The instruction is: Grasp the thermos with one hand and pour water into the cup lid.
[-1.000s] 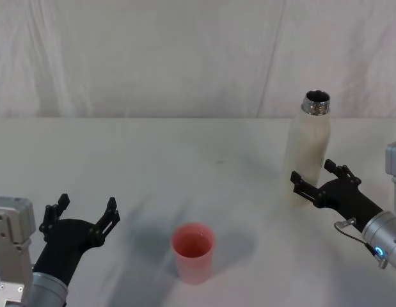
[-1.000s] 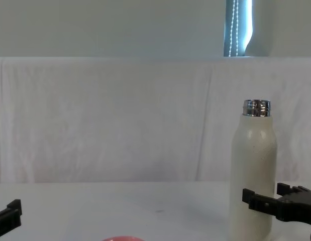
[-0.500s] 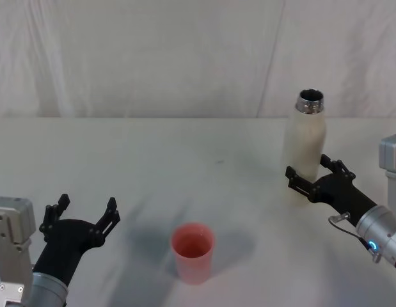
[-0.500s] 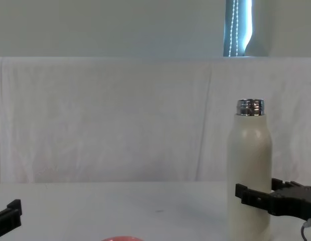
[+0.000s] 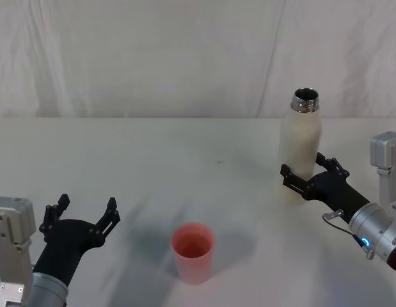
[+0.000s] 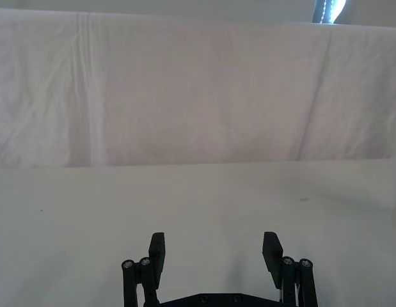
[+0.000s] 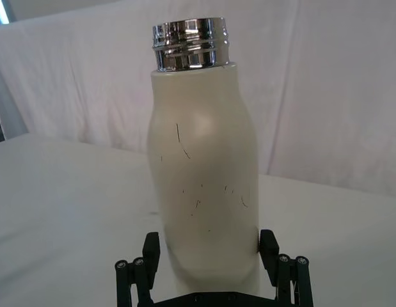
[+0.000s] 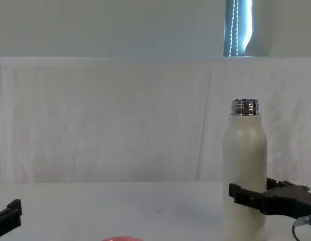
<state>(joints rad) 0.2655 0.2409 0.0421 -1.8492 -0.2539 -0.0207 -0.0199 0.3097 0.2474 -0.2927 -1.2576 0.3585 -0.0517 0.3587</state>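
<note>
The thermos stands upright at about two o'clock on the white table, cream body, steel neck open at the top with no cap on it. From the chest camera it rises tall at the right, its shiny threaded neck well above the table line. The right gripper is on it now — one finger on each side of the lower body, still open around the bottle. The right wrist camera gives the clearest look: the thermos fills the space between the two black fingers, both close beside its flanks low down, the body marked with a few fine scratches. The base rests on the table.

Over to the cup lid — a small pink-red cup at about six o'clock, near the front edge, upright and open at the top, well apart from the thermos. Only a sliver of its rim peeks up at the bottom of the chest view.

The left gripper sits low at about eight o'clock, its fingers spread wide apart, holding nothing, off to the side of the cup lid and not touching it. Its wrist camera shows the two fingertips parted over bare tablecloth.
</note>
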